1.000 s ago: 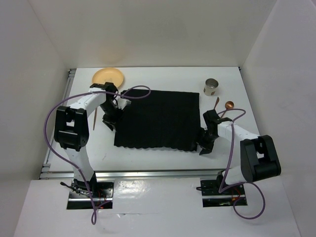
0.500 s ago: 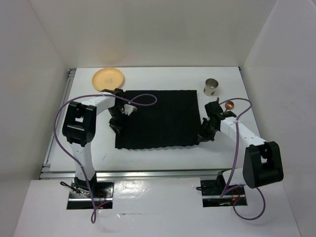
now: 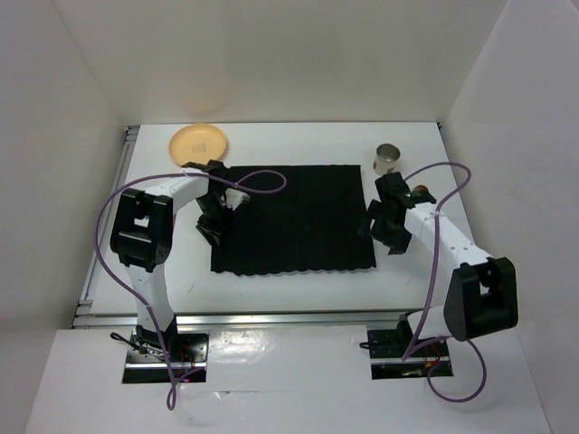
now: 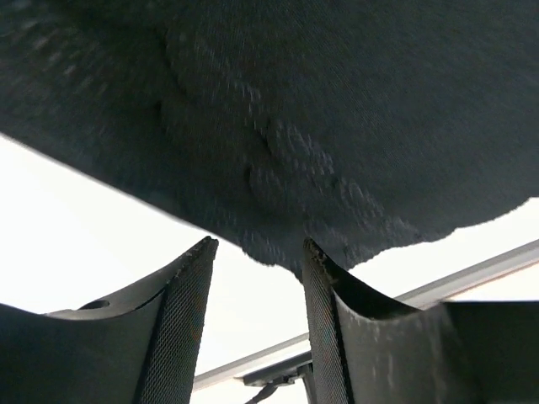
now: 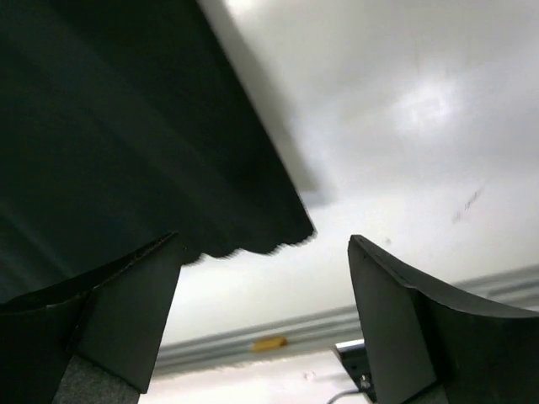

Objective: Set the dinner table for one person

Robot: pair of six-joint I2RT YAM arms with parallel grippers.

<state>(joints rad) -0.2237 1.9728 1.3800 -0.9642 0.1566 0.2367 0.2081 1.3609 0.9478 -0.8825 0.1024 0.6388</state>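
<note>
On dinner table (image 3: 298, 145), 9 o'clock of black mat (image 3: 289, 217): left gripper (image 4: 257, 248), jaws parted; 3 o'clock: right gripper (image 5: 261, 240), jaws wide apart.

left arm (image 3: 154, 294), right arm (image 3: 436, 238): white links, black joint housings | cables (image 3: 99, 242): purple, looped | left gripper (image 4: 257, 248): black, curved, mesh-faced inside | right gripper (image 5: 263, 242): black, smooth

Black mat (image 3: 294, 217) now lies squarer; right hand (image 5: 263, 242) has let go.
</note>
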